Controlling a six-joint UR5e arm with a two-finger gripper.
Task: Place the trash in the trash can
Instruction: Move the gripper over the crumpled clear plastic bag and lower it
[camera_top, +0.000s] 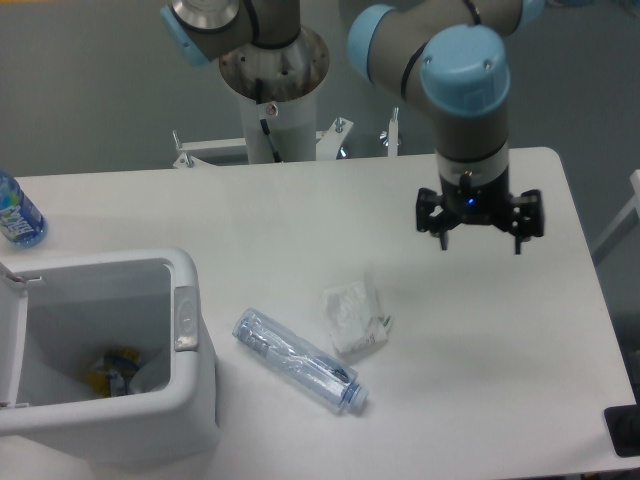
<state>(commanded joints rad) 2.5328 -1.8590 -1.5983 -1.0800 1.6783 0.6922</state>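
White worktop (300, 210) carries everything. Blue bottle with a printed label (18, 213) stands at the far left edge, well apart from the rest. Arm's grey base column (272, 90) sits behind the worktop's back edge, with a metal bracket (290, 143) at its foot. Dark object (624, 432) at the bottom right corner, cut off by the frame, can't identify it.

Trash can (190, 400) is at the front left, open top, grey tab (185, 318) on its right rim. Something yellow and pale lies in the bottom (112, 372), too blurred to name.

Clear bottle (298, 360) lies flat just right of the can, not touching it, angled with its pale blue cap (353, 398) toward the front right. Whitish wrapper (354, 316) lies just beside the bottle's upper side, crumpled; can't tell if they touch. Nothing lies between either piece and the can.

Gripper (480, 245) hangs over the right part of the worktop, pointing down at a slight tilt, blue light lit on its body. Jaws spread wide, holding nothing. It sits above and right of the wrapper, well apart from both pieces. Wrist joint with the pale blue cover (464, 72) is directly above it.
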